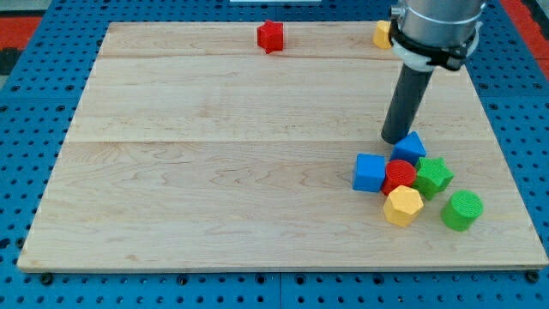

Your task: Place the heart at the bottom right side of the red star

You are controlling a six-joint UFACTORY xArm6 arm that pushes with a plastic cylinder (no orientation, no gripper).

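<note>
Nearest, on the right side of the table point(214, 189), a yellow hexagon point(402, 206) and a green cylinder point(462, 210) form the front of a tight cluster. The cylinder sits slightly apart, to the right.

Just behind them is a row of three: a blue cube point(370, 172) on the left, a round red block point(400, 176) in the middle and a green star point(433, 176) on the right. The red block touches both of its neighbours and the hexagon.

Behind the red block is a second blue block point(411, 148), wedge-like in shape. My tip point(396, 140) rests on the table against its far left edge. The arm ends in this bare rod and has no gripper, so nothing is held.

Far back, well away from the cluster, the red star point(270, 36) sits near the far edge. To its right, at the far right corner, a yellow block point(382, 34) is partly hidden behind my arm. No other block looks like the heart, but its shape is too covered to be sure.
</note>
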